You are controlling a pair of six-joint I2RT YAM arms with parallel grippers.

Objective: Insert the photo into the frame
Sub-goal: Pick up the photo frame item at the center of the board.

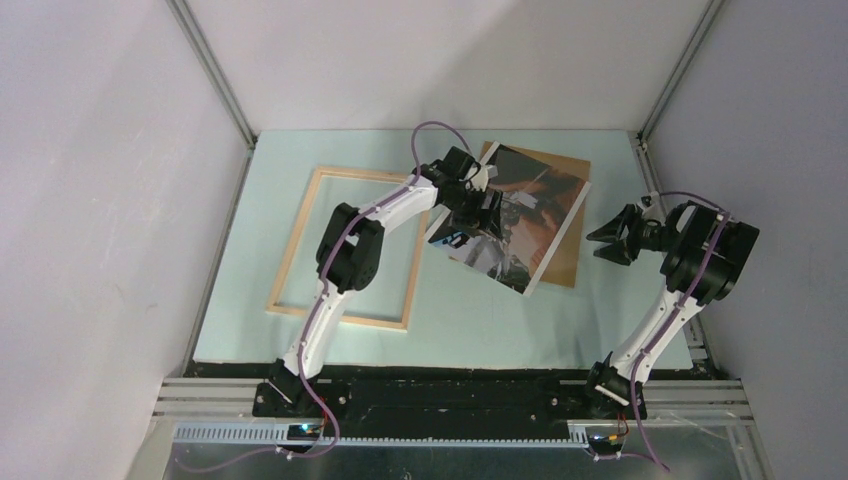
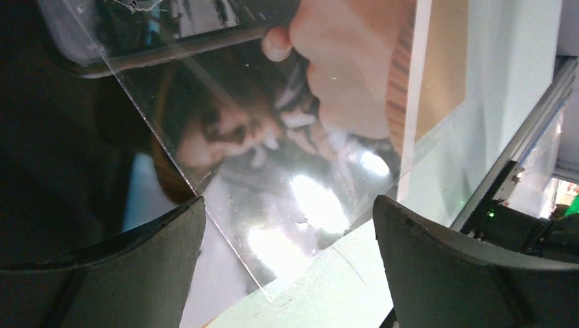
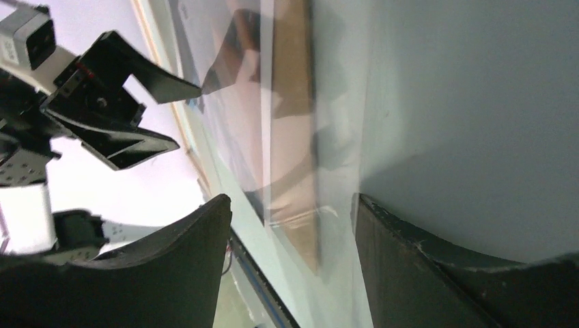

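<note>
Photo: we see the photo face up on the brown board, to the right of the frame and apart from it, on the far half of the table.
Frame: the frame lies flat on the left, pale wood up, with nothing inside its opening but table.
Clear sheet: in the left wrist view, a clear sheet overlies the print. One of its corners pokes out between the fingers.
Left jaws: the left gripper hangs over the photo's left part with its jaws spread wide. We judge they grip nothing.
Right jaws: the right gripper sits just beside the photo's right edge and points at it. Its jaws are open and empty.
Direction: from the left jaws, the photo is directly beneath. The frame lies to their left, with the left forearm reaching across its right rail.
Long axis: the photo's longer edges run from far right to near left, skewed against the frame's rails.
Nearer arm: we judge the left arm nearer to both the photo and the frame.
Turning point: in our view, the move depends on carrying the photo left and squaring it to the opening.
</note>
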